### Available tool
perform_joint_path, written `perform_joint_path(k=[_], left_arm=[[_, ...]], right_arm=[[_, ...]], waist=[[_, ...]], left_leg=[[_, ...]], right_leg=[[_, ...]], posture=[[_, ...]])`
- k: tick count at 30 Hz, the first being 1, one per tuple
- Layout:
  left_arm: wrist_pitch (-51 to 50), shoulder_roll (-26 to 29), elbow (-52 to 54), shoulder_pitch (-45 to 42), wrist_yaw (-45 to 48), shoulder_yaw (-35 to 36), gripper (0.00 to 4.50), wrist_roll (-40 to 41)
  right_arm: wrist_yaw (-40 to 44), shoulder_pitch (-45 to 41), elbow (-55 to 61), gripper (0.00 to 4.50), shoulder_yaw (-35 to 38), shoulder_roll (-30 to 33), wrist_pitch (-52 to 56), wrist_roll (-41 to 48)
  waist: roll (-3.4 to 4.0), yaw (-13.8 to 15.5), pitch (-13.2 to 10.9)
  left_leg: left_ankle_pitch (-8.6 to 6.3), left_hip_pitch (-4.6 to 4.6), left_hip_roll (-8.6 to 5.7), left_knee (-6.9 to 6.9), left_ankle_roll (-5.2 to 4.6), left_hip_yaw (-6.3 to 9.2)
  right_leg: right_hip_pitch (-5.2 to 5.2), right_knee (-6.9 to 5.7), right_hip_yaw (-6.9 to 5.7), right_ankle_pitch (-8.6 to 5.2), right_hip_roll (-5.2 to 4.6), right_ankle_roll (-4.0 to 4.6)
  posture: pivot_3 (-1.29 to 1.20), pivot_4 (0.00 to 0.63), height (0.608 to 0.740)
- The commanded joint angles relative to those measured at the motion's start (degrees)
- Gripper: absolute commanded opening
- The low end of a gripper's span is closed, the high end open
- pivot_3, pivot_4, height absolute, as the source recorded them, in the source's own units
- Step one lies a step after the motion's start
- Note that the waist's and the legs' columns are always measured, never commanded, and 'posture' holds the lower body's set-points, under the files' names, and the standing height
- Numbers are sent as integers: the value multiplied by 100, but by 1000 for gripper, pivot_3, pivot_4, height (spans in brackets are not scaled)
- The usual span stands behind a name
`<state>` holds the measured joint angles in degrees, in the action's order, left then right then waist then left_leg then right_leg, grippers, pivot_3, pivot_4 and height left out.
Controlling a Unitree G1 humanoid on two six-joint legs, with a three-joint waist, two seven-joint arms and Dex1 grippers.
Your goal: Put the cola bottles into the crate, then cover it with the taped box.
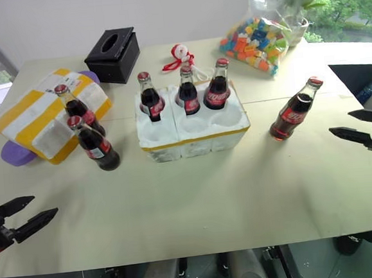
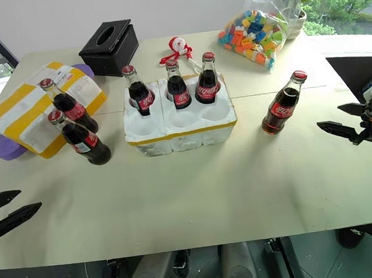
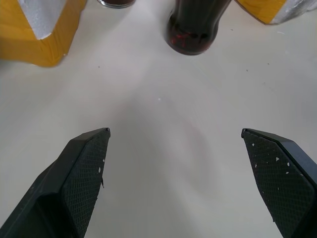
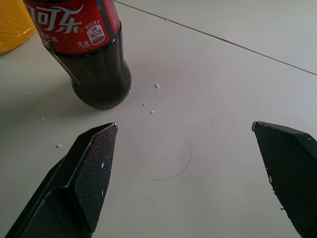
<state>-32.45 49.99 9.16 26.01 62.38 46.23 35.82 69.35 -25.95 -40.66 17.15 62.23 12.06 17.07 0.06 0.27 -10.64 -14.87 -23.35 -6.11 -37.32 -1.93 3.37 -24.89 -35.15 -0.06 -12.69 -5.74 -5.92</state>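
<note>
The left gripper (image 1: 32,212) hangs low at the robot's left, its two black fingers (image 3: 81,178) spread wide with bare space between the jaws, pointing inward and slightly downward. The right gripper (image 2: 340,118) is held out at the robot's right, a little higher, its fingers (image 4: 91,173) likewise parted wide, aimed inward toward the middle. Nothing sits between either pair of jaws.

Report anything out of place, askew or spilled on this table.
Nothing is spilled or tipped. Three cola bottles stand in the crate; three more stand loose on the table. The taped box lies askew, propped on a purple thing. White crumbs dot the tabletop.
</note>
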Motion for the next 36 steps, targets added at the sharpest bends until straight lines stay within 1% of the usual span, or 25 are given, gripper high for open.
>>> perform_joint_path(k=[1, 10, 13, 16, 21, 25, 27, 30, 33, 36], left_arm=[[-34, 24, 48, -40, -20, 181, 4458, 86], [-131, 8, 44, -140, -93, 199, 4458, 163], [-199, 21, 38, -201, -93, 152, 4458, 228], [-213, -32, 79, -336, -184, 120, 4458, 271], [-272, -323, 299, -602, -564, 30, 4458, 416], [-403, -333, 650, -693, -566, -112, 4458, 575], [-491, -256, 698, -861, -580, -178, 4458, 689], [-640, -125, 725, -1244, -563, -376, 4458, 851], [-563, -59, 660, -1486, -523, -682, 4458, 752], [-297, -202, 147, -2279, -786, -1344, 4458, 420]], right_arm=[[-19, -72, 101, 4500, 144, 64, -25, 82], [-91, 17, 186, 4500, 176, 38, 30, 114], [-136, -3, 139, 4500, 196, 33, 235, 163], [-152, -66, 114, 4500, 172, 53, 115, 104], [-2, -18, 338, 4500, 300, 27, 202, 306], [61, 172, 675, 4500, 357, 78, 411, 415], [198, 363, 992, 4500, 477, 177, 656, 563], [456, 797, 1924, 4500, 897, 369, 1485, 1096], [515, 1245, 2904, 4500, 1382, 424, 2283, 1612], [420, 2116, 4875, 4500, 2273, 230, 3622, 2678]], waist=[[0, -2, 0], [0, -1, 0], [1, -1, 0], [2, 0, 1], [7, 1, 4], [7, 2, 5], [9, 36, 6], [16, 60, 8], [29, 48, 15], [32, 60, 19]], left_leg=[[0, 0, 0, 0, 0, 0], [0, 0, 0, 0, 0, 0], [1, 0, 0, 0, 1, 0], [1, 1, 0, -1, 1, 0], [1, 1, -1, -1, 1, -1], [2, 1, -1, -2, 3, -1], [2, 1, -1, -2, 3, -1], [3, 0, -1, -5, 3, 1], [3, 2, -1, -5, 3, 0], [3, 3, 0, -1, 3, 3]], right_leg=[[0, 0, 0, 0, 0, 0], [0, -1, 0, 1, 1, -1], [0, -1, 0, 1, 1, 0], [0, -2, 0, 1, 1, 0], [0, -2, 0, 2, 1, -2], [1, -4, 0, 3, 2, -3], [2, -4, 0, 2, 2, -3], [1, -9, 0, 2, 2, -3], [1, -11, 1, 3, 2, -3], [1, -12, 1, 3, 2, -3]], posture=[[0, 150, 732], [0, 150, 732], [0, 150, 732], [0, 150, 732], [0, 150, 732], [0, 150, 732], [0, 150, 732], [0, 150, 732], [0, 150, 732], [0, 150, 732]])
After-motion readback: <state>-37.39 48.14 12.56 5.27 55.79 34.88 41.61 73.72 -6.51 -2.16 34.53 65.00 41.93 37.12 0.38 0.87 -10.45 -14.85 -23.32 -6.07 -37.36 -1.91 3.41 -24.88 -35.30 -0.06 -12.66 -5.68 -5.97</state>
